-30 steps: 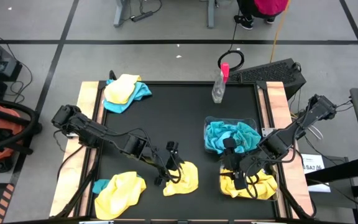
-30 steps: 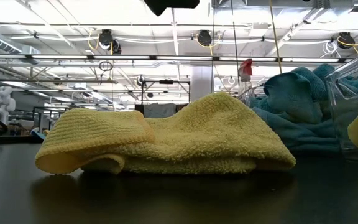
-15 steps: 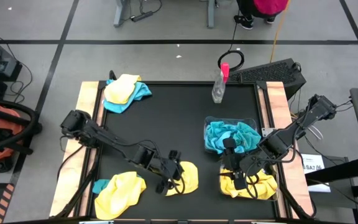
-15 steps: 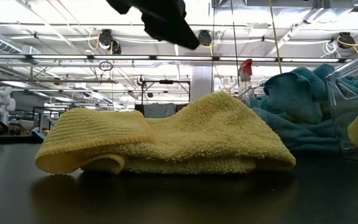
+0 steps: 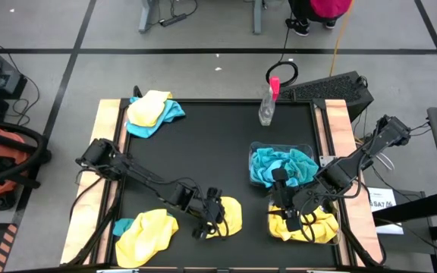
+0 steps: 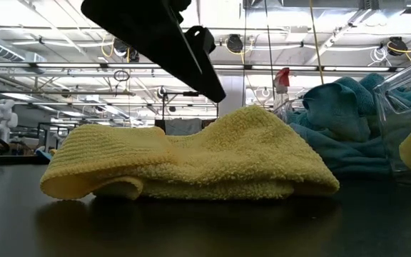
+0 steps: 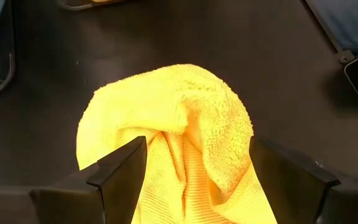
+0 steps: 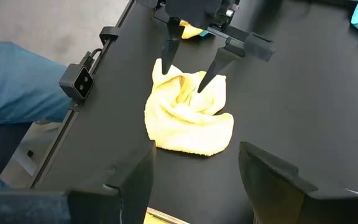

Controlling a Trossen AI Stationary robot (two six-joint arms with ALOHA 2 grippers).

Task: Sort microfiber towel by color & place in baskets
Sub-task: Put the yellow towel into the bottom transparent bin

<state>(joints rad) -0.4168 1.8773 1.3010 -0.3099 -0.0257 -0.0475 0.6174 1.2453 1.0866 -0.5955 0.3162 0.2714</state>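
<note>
A crumpled yellow towel (image 5: 226,216) lies on the black table near its front edge, humped in the middle (image 6: 191,160). My left gripper (image 7: 197,180) is open and slants down over it, one finger on either side of the hump, tips just above the cloth (image 8: 184,78). My right gripper (image 5: 287,208) hangs open and holds nothing above the near right basket (image 5: 332,231), which holds yellow towels. The other basket (image 5: 309,148), just behind, holds teal towels (image 5: 281,165).
A yellow and teal towel pile (image 5: 154,112) lies at the far left corner. Another pile (image 5: 146,231) lies at the near left. A clear spray bottle with a pink top (image 5: 268,102) stands at the far edge. Wooden rails (image 5: 106,144) run along both table sides.
My left gripper has come down and toward the table's near edge onto the yellow towel, tipping more steeply and staying open. The towel has not moved.
</note>
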